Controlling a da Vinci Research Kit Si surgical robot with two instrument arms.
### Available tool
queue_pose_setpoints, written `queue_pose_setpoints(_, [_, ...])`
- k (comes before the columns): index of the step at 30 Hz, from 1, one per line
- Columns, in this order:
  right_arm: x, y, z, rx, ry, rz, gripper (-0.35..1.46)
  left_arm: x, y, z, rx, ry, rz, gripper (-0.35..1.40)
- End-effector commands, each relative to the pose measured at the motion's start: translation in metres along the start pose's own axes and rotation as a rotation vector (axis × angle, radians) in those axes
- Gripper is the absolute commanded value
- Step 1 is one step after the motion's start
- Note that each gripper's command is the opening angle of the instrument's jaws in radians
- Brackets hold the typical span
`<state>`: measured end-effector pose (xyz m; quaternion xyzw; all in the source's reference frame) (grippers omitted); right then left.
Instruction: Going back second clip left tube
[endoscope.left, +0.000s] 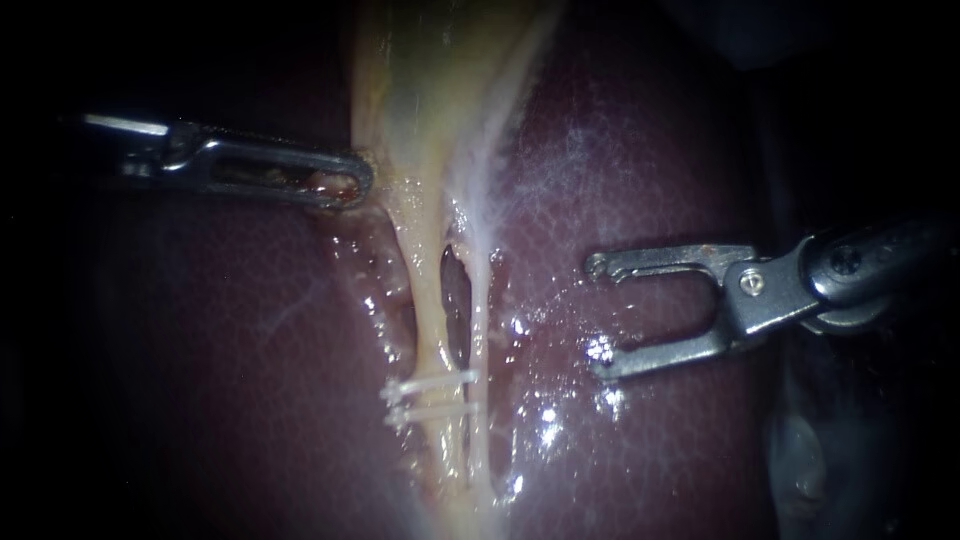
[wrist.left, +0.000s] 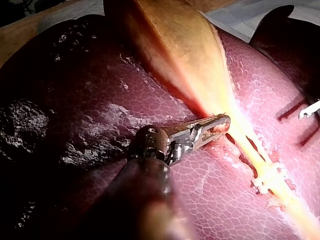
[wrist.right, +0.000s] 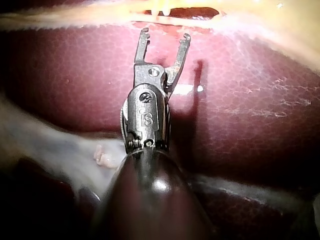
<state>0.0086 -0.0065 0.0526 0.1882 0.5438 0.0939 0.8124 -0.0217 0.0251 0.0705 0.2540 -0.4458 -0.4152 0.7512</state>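
Centrally, a pale yellow, waxy gallbladder (endoscope.left: 430, 80) tapers down over the liver (endoscope.left: 650, 150), whose surface is dark maroon, wet and finely pebbled with bright glints. The gallbladder's narrow end splits into two thin, cream-coloured strands with a dark slit between them: the left tube (endoscope.left: 428, 320) and the right tube (endoscope.left: 483, 330).

The left instrument (endoscope.left: 340, 185) comes in nearly level from the liver's left side, a slim, bright metal shaft with a long slotted tip. Its end effector is pressed together on the left edge of the gallbladder where it narrows, and reddish tissue shows in the slot. The left wrist view shows the same pinch (wrist.left: 220, 122) at the edge of the yellow strand.

The right instrument (endoscope.left: 598, 318) reaches in from the liver's right side, tilted slightly downward toward its tip. Its end effector is a flat steel fork with small hooked ends, spread wide and holding nothing, and it sits over bare liver apart from both tubes. In the right wrist view the fork (wrist.right: 165, 34) points at the pale tubes ahead of it.

Two thin white clips lie across the left tube below the slit. The upper clip (endoscope.left: 435, 383) sits just above the lower clip (endoscope.left: 435, 410), roughly parallel to it, and their right ends reach the right tube.
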Motion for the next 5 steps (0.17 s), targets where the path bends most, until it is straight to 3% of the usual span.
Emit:
queue_pose_setpoints(1, [0.0, 0.0, 0.0, 0.0, 0.0, 0.0, 0.5, 0.0, 0.0, 0.0, 0.001, 0.0, 0.0, -0.35])
queue_pose_setpoints(5, [0.0, 0.0, 0.0001, -0.001, 0.0, 0.0, 0.5, 0.0, 0.0, -0.0001, 0.001, 0.0, 0.0, -0.35])
